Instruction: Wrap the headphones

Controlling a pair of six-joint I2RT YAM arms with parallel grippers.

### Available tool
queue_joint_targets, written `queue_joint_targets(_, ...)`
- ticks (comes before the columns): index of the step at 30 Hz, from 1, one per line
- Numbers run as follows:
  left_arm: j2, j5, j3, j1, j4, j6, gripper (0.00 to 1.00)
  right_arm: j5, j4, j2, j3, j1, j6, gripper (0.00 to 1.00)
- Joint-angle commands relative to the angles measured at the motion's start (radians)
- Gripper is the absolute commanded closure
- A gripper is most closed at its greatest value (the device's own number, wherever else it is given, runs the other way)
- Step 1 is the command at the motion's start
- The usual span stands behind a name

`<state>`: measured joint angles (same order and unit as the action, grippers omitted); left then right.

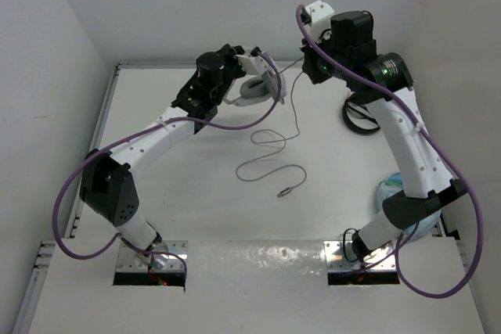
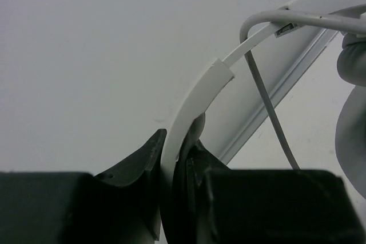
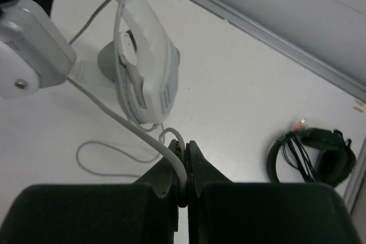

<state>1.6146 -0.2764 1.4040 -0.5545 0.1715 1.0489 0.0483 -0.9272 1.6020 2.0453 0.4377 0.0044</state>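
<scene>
While my left pincer (image 2: 176, 155) clamps the headband (image 2: 197, 95) of the headphones (image 1: 258, 90) at the table's (image 1: 196, 209) far side, my right pincer (image 3: 184, 167) is closed on their grey cable (image 3: 123, 119), out to the right of an earcup (image 3: 154, 84).

The counter (image 1: 196, 193) is open from the centre out to 7 and 9 o'clock. A loose cable (image 1: 274, 164) loops across the centre. At 12 o'clock the white headphones (image 1: 254, 90) crowd the space, black headphones (image 1: 358, 117) block 2 o'clock, and a blue headset (image 1: 389, 192) blocks 4 o'clock. The walls (image 1: 55, 52) close off 9, 12 and 3.
</scene>
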Motion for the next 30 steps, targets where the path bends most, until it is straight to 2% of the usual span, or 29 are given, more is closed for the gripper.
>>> queue_joint_targets(1,-0.053,0.104,0.003,0.010,-0.029,0.057,1.00,0.173,0.025,-0.082,-0.010,-0.025,0.030,1.00)
queue_joint_targets(4,-0.105,0.221,-0.011,-0.010,-0.240,0.011,1.00,0.236,0.111,-0.082,-0.040,-0.037,-0.067,1.00)
queue_joint_targets(8,-0.169,0.331,-0.042,-0.073,-0.364,-0.065,1.00,0.113,0.298,-0.071,-0.077,-0.048,-0.126,1.00)
queue_joint_targets(10,-0.186,0.386,-0.024,-0.084,-0.435,-0.159,1.00,0.072,0.371,-0.042,-0.076,-0.056,-0.118,1.00)
queue_joint_targets(15,-0.197,0.437,0.044,-0.085,-0.550,-0.315,1.00,-0.036,0.396,0.039,-0.054,-0.132,-0.023,1.00)
queue_joint_targets(18,-0.200,0.462,0.085,-0.084,-0.601,-0.398,1.00,-0.059,0.467,0.029,-0.163,-0.165,0.026,1.00)
queue_joint_targets(21,-0.186,0.496,0.153,-0.084,-0.653,-0.487,1.00,-0.184,0.563,0.024,-0.269,-0.174,0.052,1.00)
queue_joint_targets(22,-0.179,0.505,0.199,-0.082,-0.682,-0.516,1.00,-0.233,0.586,0.027,-0.321,-0.174,0.068,0.93)
queue_joint_targets(23,-0.165,0.513,0.228,-0.082,-0.696,-0.576,1.00,-0.285,0.619,0.032,-0.351,-0.174,0.080,0.58)
queue_joint_targets(24,-0.154,0.534,0.265,-0.079,-0.737,-0.610,1.00,-0.388,0.692,0.036,-0.385,-0.174,0.094,0.47)
queue_joint_targets(26,-0.109,0.568,0.391,-0.062,-0.786,-0.699,1.00,-0.473,0.776,0.050,-0.506,-0.175,0.147,0.29)
queue_joint_targets(30,-0.047,0.568,0.597,-0.038,-0.891,-0.805,1.00,-0.593,1.060,0.078,-0.718,-0.163,0.287,0.20)
